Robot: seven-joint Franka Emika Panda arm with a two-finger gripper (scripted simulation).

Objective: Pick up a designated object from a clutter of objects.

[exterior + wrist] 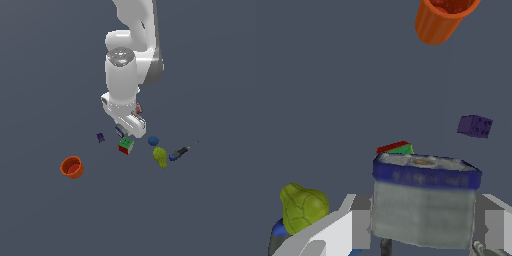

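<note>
The gripper [423, 225] is closed on a can [425, 200], a grey tin with a blue band round its top rim; in the wrist view one finger [356, 227] presses each side of it. In the exterior view the gripper [126, 131] hangs low over the middle of the clutter, and only a small blue-rimmed bit of the can [120, 131] peeks out beneath the hand. Whether the can rests on the floor [50, 215] or is lifted clear, I cannot tell.

Just beyond the can lies the cube [126, 145], its red and green faces [396, 148] showing over the can's top in the wrist view. The purple piece [100, 137] sits near, toward the exterior view's left. The orange cup [72, 167] stands well apart, further left, upright with its mouth open.

On the exterior view's right of the gripper is the blue ball [153, 140], with the pear [160, 157] just beside it, and the screwdriver [181, 151] beside the pear, its tip pointing away to the right. A red-and-white can [139, 108] is partly hidden behind the hand.
</note>
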